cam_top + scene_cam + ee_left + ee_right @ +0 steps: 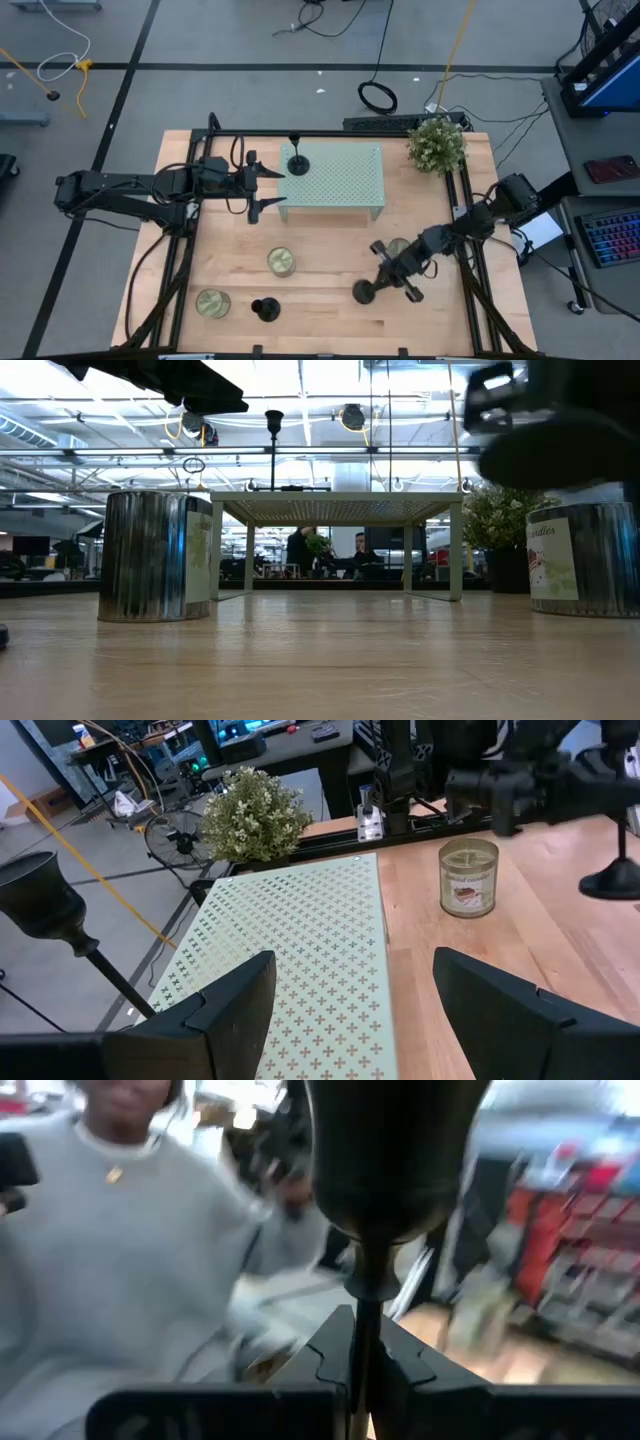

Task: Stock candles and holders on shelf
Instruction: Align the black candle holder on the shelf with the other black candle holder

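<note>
The mint-green shelf (335, 180) stands at the table's far middle. One black holder (298, 163) stands by its disc base on the shelf's far left corner. My left gripper (265, 190) is open and empty, level at the shelf's left edge; it also shows in the left wrist view (350, 1010). My right gripper (392, 268) is shut on a second holder (366, 291) at the near right. A third holder (265, 310) stands near the front edge. Candles stand on the table at the middle (281, 262), near left (212, 303) and beside my right gripper (398, 246). My right gripper pinches the holder's thin stem (362, 1342) between its two fingers, below the cup (395, 1150). The fingers come slanting from the table's right and far side and lie across the stem. The holder stands upright in the hold; the low view shows no base on the table.
A bushy green potted plant (437, 145) stands at the far right corner, beside the shelf. A black frame rail (465, 210) runs along the table's right side. A person in a grey top (130, 1250) shows beyond the table in the right wrist view.
</note>
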Motion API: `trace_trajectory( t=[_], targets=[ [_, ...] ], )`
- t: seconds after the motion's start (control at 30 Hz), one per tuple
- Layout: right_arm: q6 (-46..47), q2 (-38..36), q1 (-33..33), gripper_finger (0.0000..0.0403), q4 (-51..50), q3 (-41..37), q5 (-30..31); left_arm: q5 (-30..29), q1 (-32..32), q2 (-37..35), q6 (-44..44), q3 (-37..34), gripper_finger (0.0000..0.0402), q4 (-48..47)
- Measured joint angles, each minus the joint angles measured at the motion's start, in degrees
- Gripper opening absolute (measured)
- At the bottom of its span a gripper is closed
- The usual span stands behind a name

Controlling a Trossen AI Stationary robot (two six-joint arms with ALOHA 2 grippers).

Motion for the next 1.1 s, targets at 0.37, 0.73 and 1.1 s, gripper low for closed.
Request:
trace_trajectory(
  t=[0.37,0.73,1.1],
  targets=[
    [5.54,-2.37,-17.80,0.0004,-15.72,19.81,0.20,0.04,-0.07,0.00,-3.31,0.00,0.0278,-1.04],
    [3.10,-9.70,-36.10,0.0004,-60.33,36.19,15.19,0.04,-1.41,0.02,-4.50,-0.02,0.0278,-5.18],
    [9.08,-7.01,-47.91,0.0004,-62.98,36.26,10.18,0.02,-1.86,0.02,-4.40,-0.02,0.0278,-4.84]
  ],
)
